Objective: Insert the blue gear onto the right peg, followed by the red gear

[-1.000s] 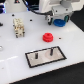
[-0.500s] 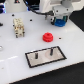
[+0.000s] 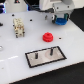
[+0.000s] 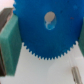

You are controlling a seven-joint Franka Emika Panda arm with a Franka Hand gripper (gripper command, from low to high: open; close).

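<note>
The blue gear (image 3: 61,20) hangs under my gripper (image 3: 60,18) at the back of the table, toward the exterior view's right. My gripper is shut on it. In the wrist view the blue gear (image 4: 47,30) fills most of the picture, its centre hole and teeth clear, with a green finger pad (image 4: 10,42) against its edge. The red gear (image 3: 47,36) lies flat on the white table in the middle. Nearer the front sits the black-rimmed grey plate (image 3: 35,59); the right peg (image 3: 51,50) stands on it, taller than the thin peg (image 3: 36,56) beside it.
A pale block-like object (image 3: 18,26) stands on the table at the exterior view's left. Small dark screw holes dot the white tabletop (image 3: 15,50). The robot's white arm (image 3: 57,6) rises at the back.
The gripper with the blue gear has hardly moved; at most it sits slightly higher. The red gear and plate are where they were.
</note>
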